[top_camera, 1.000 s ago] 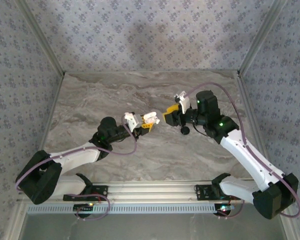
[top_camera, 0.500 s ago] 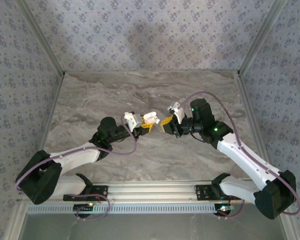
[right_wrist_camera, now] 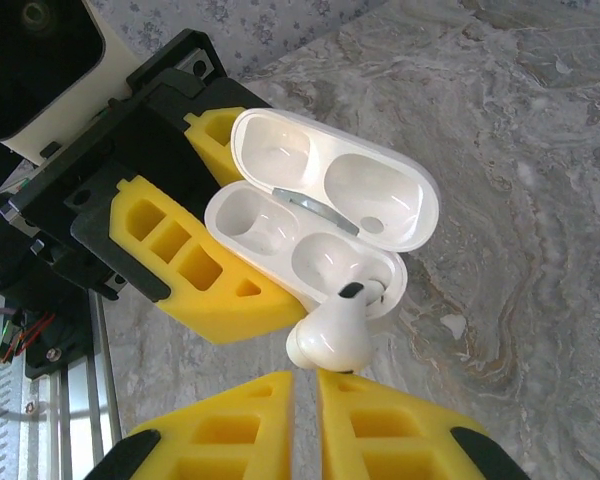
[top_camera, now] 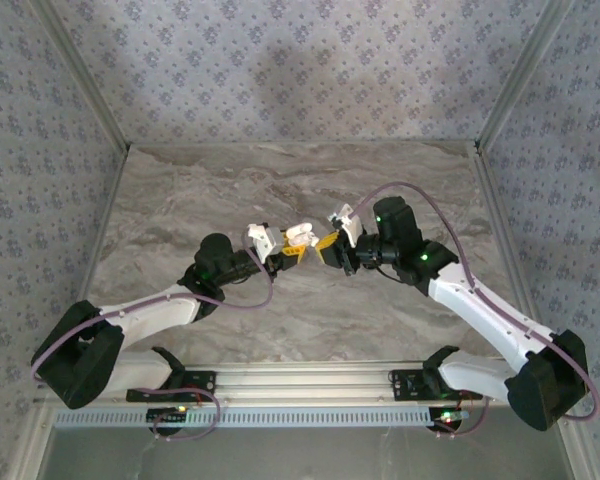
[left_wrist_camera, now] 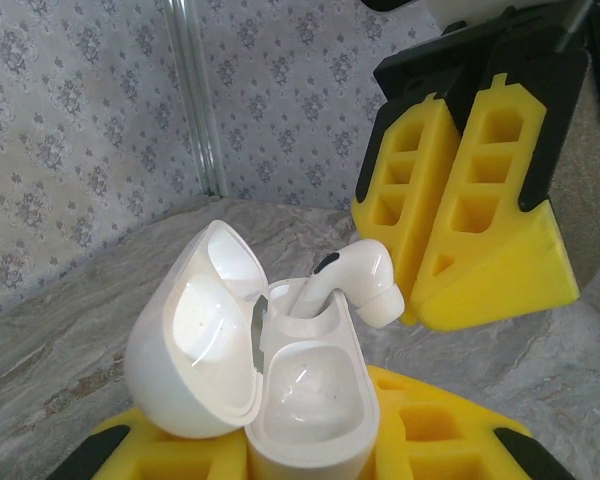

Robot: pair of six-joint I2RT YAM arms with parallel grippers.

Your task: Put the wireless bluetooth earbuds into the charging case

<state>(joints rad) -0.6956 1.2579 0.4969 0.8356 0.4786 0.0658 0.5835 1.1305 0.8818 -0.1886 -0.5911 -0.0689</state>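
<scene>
The charging case (left_wrist_camera: 310,400) is a small glossy white box with its lid (left_wrist_camera: 195,335) swung open. My left gripper (left_wrist_camera: 300,445) is shut on its lower body, holding it upright above the table. One white earbud (left_wrist_camera: 355,285) has its stem down in the far slot, while its head still sticks out above the rim. The near slot is bare. My right gripper (right_wrist_camera: 305,385) hangs just beside the earbud (right_wrist_camera: 330,330). Its yellow fingers (right_wrist_camera: 400,420) are almost together with nothing between them, and one tip touches the earbud's head. From above, the case (top_camera: 300,236) lies between both grippers.
A grey marble tabletop (top_camera: 180,200) stretches around both arms. Patterned walls with metal corner posts (top_camera: 80,80) close it in on three sides. An aluminium rail (top_camera: 300,380) runs along the near edge.
My right arm has moved left up to the open case, and its jaws have closed from partly open to almost together. The left gripper and the case have stayed put.
</scene>
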